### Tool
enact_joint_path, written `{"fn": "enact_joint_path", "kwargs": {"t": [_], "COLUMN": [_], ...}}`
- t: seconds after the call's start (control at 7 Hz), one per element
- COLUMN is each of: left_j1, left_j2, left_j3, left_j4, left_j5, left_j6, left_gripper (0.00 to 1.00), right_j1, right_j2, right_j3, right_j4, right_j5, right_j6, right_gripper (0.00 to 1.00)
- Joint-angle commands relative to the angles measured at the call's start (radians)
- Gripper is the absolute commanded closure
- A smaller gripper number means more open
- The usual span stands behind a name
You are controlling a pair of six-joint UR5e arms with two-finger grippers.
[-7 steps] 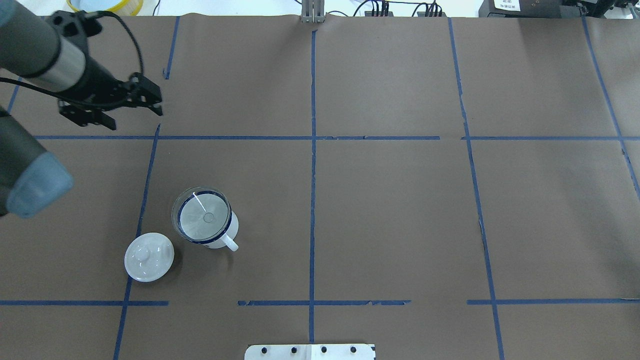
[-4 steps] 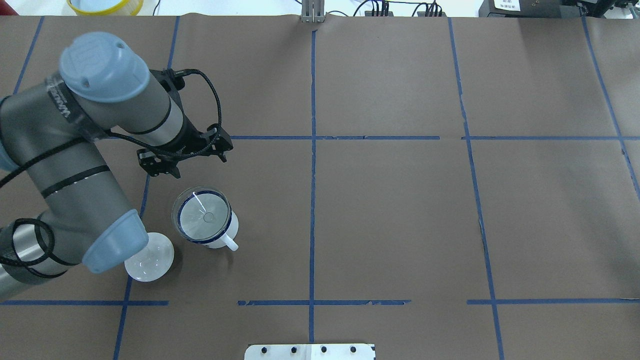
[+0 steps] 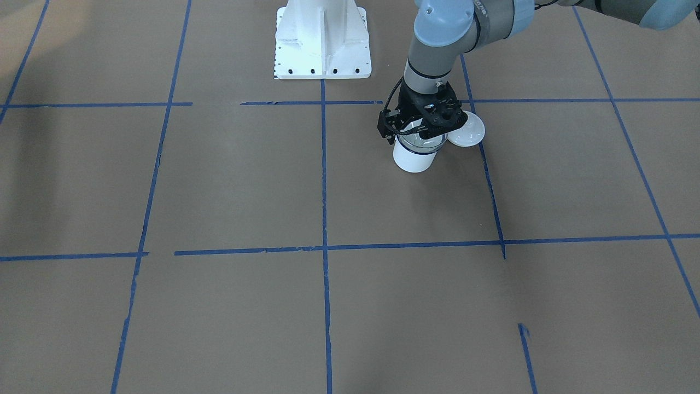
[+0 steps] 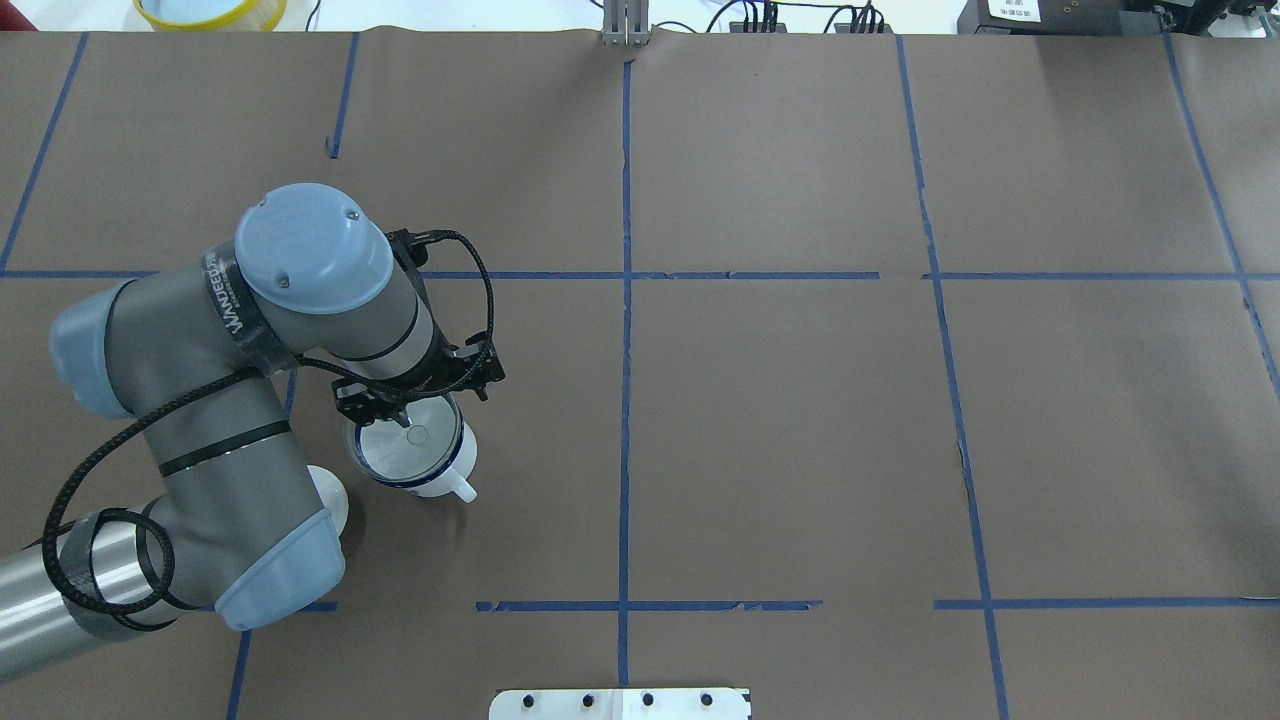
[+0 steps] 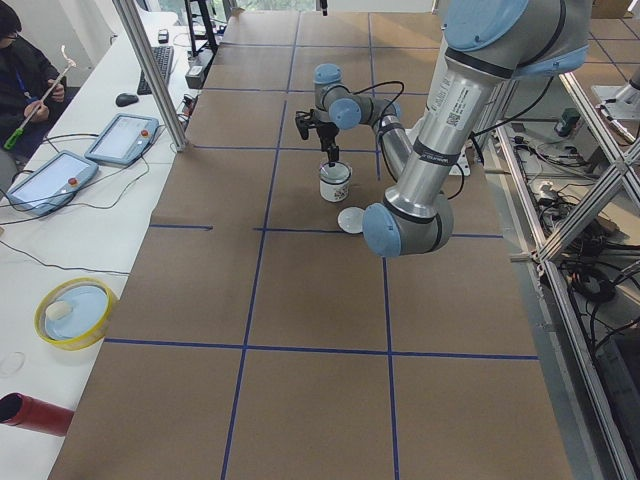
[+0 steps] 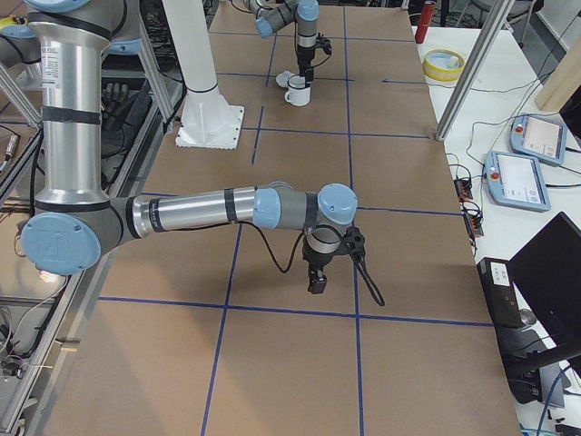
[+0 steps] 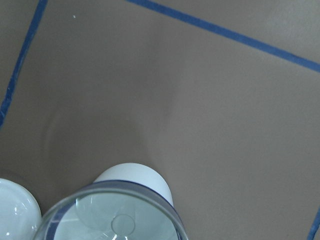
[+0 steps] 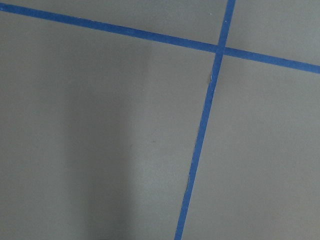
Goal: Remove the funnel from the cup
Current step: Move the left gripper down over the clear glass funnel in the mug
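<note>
While, front-on, the clear plastic funnel [image 3: 418, 143] is sitting in the white blue-rimmed enamel mug [image 3: 414, 160], overhead the left gripper [image 4: 418, 395], jaws apart, is hovering above its far rim, seemingly to pinch it; side-on, the right gripper [image 6: 316, 277] is idling, jaws unreadable.

Overhead cam: behind robot, high, looks fwd + down on table [image 4: 800, 420]; cup [image 4: 440, 485] left of centre. Front cam: opposite side, faces robot, steep down; cup near top, sides flipped vs overhead. Left-end cam looks along table, cup mid-distance. Right-end cam from other end, cup far + small. All four share cup. Left wrist cam: v. close above cup, lid [image 7: 15, 212] beside it. Right wrist cam: close on tape cross [image 8: 218, 48], well away from cup.
</note>
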Motion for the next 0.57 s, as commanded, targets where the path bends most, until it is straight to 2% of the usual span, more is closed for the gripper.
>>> {"fn": "enact_joint_path", "kwargs": {"t": [0.0,0.14,0.29,0.43], "left_j1": [0.012,0.012,0.012,0.012], "left_j2": [0.0,-0.003,-0.008,-0.008], "left_j3": [0.006,0.009,0.007,0.004], "left_j4": [-0.002,-0.003,-0.002,-0.002], "left_j5": [0.004,0.004,0.004,0.004], "left_j6": [-0.002,-0.002,-0.001,-0.001], "left_gripper": [0.41,0.52,0.94,1.0], "right_j1": [0.0,0.0,0.0,0.0], "right_j2": [0.002,0.002,0.002,0.0], "right_j3": [-0.001,-0.001,-0.001,0.0], "right_j4": [0.0,0.0,0.0,0.0], "right_j5": [0.0,0.0,0.0,0.0], "right_j6": [0.0,0.0,0.0,0.0], "right_gripper": [0.0,0.0,0.0,0.0]}}
